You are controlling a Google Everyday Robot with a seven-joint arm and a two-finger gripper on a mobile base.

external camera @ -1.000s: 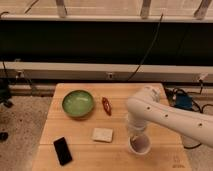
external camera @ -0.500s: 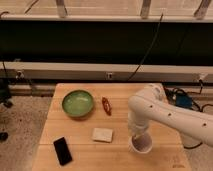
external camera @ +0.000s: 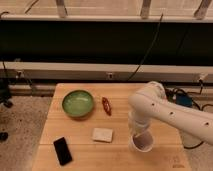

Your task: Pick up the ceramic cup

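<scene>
The ceramic cup [external camera: 142, 144] is small, white and round with a pale lilac-grey inside. It hangs from my gripper above the wooden table [external camera: 75, 130] near the front right. My white arm comes in from the right and bends down over it. My gripper [external camera: 137, 132] hangs straight above the cup's left rim, its tips at or just inside the rim. The arm's wrist hides much of the gripper.
A wide green bowl [external camera: 78, 103] stands at the back left. A red object [external camera: 106, 105] lies beside it. A beige sponge [external camera: 102, 134] lies left of the cup, and a black phone [external camera: 62, 150] lies at the front left. Cables and a blue object [external camera: 183, 98] lie behind the table's right side.
The arm has shifted slightly and the gripper has come up a little with the cup. The other objects have not moved.
</scene>
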